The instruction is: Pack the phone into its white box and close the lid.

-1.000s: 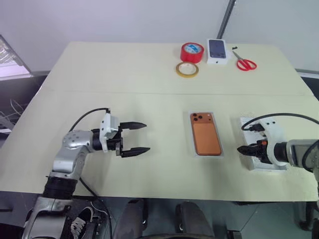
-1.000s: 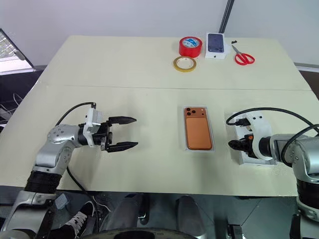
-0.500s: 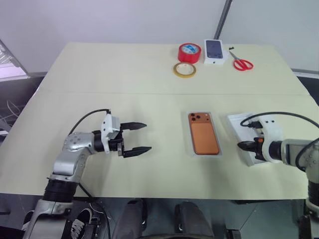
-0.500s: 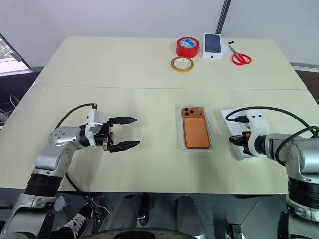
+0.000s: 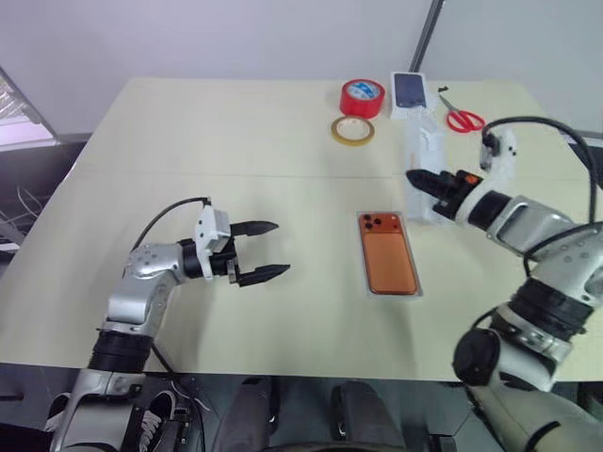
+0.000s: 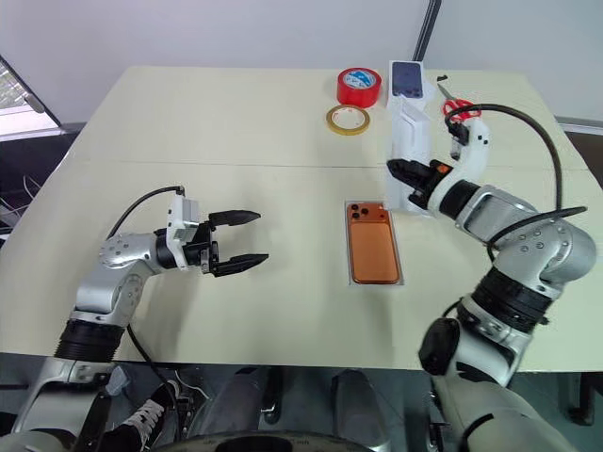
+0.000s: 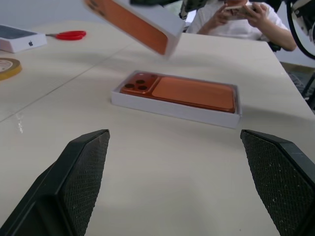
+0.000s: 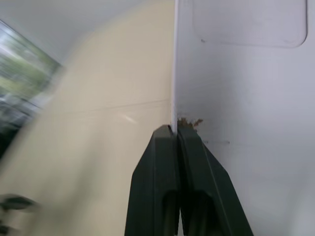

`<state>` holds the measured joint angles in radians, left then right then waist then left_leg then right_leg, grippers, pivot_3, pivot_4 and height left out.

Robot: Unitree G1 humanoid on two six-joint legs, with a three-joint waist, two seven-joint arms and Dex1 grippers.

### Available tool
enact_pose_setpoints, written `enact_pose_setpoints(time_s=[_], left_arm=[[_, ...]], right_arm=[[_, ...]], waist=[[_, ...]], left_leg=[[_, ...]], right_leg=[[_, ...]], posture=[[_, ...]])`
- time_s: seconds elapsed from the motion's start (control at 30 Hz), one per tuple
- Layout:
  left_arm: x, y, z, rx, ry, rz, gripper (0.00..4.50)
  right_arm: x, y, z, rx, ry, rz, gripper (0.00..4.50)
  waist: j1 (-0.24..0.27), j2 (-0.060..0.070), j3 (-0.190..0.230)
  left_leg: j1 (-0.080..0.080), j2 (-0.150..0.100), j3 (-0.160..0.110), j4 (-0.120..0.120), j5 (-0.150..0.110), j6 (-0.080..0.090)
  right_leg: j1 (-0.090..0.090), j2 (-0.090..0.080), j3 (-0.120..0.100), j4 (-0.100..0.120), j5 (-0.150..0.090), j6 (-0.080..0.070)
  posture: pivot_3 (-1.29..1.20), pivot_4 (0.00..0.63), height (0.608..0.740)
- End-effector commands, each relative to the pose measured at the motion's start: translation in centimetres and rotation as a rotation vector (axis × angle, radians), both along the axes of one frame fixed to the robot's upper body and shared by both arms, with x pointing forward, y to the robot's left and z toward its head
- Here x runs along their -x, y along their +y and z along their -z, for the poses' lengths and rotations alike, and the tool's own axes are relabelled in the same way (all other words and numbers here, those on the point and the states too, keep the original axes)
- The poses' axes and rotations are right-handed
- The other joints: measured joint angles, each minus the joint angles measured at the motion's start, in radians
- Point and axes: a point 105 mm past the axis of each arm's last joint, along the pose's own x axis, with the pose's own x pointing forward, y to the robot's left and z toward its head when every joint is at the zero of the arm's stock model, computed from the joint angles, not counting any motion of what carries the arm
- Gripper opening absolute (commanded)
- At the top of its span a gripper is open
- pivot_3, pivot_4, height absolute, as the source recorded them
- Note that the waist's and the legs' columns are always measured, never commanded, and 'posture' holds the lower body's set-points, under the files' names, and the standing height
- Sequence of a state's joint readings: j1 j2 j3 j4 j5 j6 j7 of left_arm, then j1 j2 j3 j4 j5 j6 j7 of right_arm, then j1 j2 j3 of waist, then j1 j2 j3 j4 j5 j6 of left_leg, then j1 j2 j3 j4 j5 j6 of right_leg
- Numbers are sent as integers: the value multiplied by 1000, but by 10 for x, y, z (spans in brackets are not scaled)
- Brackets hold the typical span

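Red tape roll (image 5: 362, 97), scissors (image 5: 463, 119)

Lid (image 7: 142, 22) cut off by frame top in left wrist view; person's (image 7: 236, 19) head cropped too.

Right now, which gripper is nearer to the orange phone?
The right gripper, shut on the lid, is just beyond the phone at its camera end. The left gripper hangs open, well off to its left.

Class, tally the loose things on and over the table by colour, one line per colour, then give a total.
Orange: 1, the phone
Red: 2, tape roll, scissors
Yellow: 1, tape ring
White: 3, the white box, the lid, small carton
Total: 7
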<state>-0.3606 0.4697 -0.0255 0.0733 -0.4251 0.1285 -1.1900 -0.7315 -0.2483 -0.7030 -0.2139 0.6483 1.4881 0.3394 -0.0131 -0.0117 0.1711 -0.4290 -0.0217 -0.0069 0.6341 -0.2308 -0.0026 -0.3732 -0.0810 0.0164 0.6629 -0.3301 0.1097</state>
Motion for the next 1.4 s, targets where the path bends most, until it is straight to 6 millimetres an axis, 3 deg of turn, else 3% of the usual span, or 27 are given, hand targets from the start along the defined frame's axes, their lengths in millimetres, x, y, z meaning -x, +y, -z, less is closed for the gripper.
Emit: enact_pose_setpoints(time_s=[0.03,0.13,0.27,0.33,0.43,0.53,0.63,0.77,0.93,1.17,1.4], left_arm=[[-6,-7,-13,41,-42,-33,4500],[-9,-10,-17,69,-57,-57,4500],[-9,-12,-19,93,-55,-70,4500],[-9,-14,-20,112,-54,-80,4500],[-9,-16,-21,130,-46,-69,4500],[-7,-22,-20,152,-16,-46,3663],[-5,-28,-19,156,-18,-35,2195],[0,-45,-16,188,5,-8,121],[-2,-64,-5,184,11,-18,46],[-10,-84,4,161,8,-20,46],[-15,-98,9,170,24,-4,46]], right_arm=[[19,30,-5,-131,-40,-128,50],[41,59,10,-211,-30,-259,50],[74,82,6,-344,-70,-451,50],[92,86,18,-353,-16,-515,50],[101,83,24,-385,91,-497,50],[104,87,21,-397,119,-508,0],[90,79,43,-362,243,-380,0],[89,77,56,-351,305,-365,0],[80,73,65,-336,356,-319,0],[50,53,48,-358,283,-226,0],[54,49,60,-297,293,-219,0]], waist=[[0,0,0],[0,0,0],[-6,1,1],[-5,1,0],[-7,1,1],[-19,1,1],[-24,0,1],[-21,0,1],[-7,0,1],[3,0,1],[4,0,1]], left_leg=[[0,0,0,0,0,0],[0,0,0,-1,1,-1],[0,-1,1,-1,1,-1],[2,0,1,-1,1,-1],[2,0,1,-2,1,-1],[2,0,3,0,2,1],[2,1,1,-1,2,1],[1,0,2,-1,2,1],[2,1,2,2,2,1],[2,0,2,3,2,1],[1,1,2,3,1,2]], right_leg=[[0,0,0,0,0,0],[-1,0,0,1,0,0],[-1,0,1,2,0,0],[0,0,1,2,0,0],[0,0,1,1,0,0],[1,0,2,1,0,0],[1,2,1,1,0,0],[1,2,1,0,0,1],[3,2,1,1,0,1],[3,2,1,1,0,1],[3,2,0,0,0,1]], posture=[[0,150,740],[0,150,740],[0,150,740],[0,150,740],[0,150,740],[0,150,740],[0,150,740],[0,150,740],[0,150,740],[0,150,740],[0,150,740]])
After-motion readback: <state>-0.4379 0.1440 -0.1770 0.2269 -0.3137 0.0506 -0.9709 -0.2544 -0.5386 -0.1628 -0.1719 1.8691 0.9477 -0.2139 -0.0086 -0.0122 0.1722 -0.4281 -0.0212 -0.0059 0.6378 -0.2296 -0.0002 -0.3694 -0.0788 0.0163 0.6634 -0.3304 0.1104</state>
